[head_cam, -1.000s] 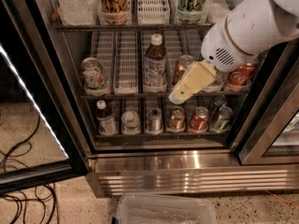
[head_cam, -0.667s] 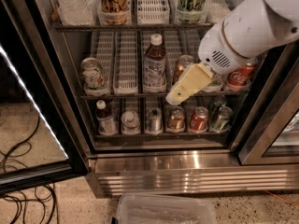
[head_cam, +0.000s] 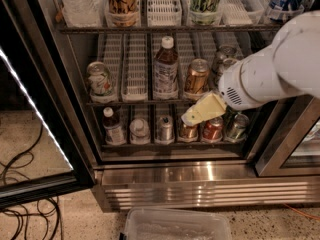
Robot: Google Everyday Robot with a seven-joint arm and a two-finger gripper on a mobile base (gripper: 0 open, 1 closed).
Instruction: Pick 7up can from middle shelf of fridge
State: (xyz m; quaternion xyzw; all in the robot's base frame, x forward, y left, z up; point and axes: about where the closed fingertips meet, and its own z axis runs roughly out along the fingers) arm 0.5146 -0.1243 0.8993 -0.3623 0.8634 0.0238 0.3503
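The 7up can (head_cam: 100, 80), white and green with a silver top, stands upright at the left end of the middle shelf (head_cam: 135, 102) of the fridge (head_cam: 200, 176). My gripper (head_cam: 192, 115), cream-coloured on a white arm coming in from the right, hangs in front of the shelf's right half, just below a gold-orange can (head_cam: 196, 76). It is well to the right of the 7up can and apart from it, and nothing shows in its grasp.
A white-capped tea bottle (head_cam: 166, 69) stands between the 7up can and the gold-orange can. Silver cans (head_cam: 222, 59) sit behind the arm. The lower shelf holds a bottle (head_cam: 112, 126) and several cans. The glass door (head_cam: 35, 134) stands open at left. A plastic bin (head_cam: 175, 226) lies on the floor.
The arm and gripper have dropped lower and shifted slightly left, now covering the red can on the right of the middle shelf. The cans have not moved.
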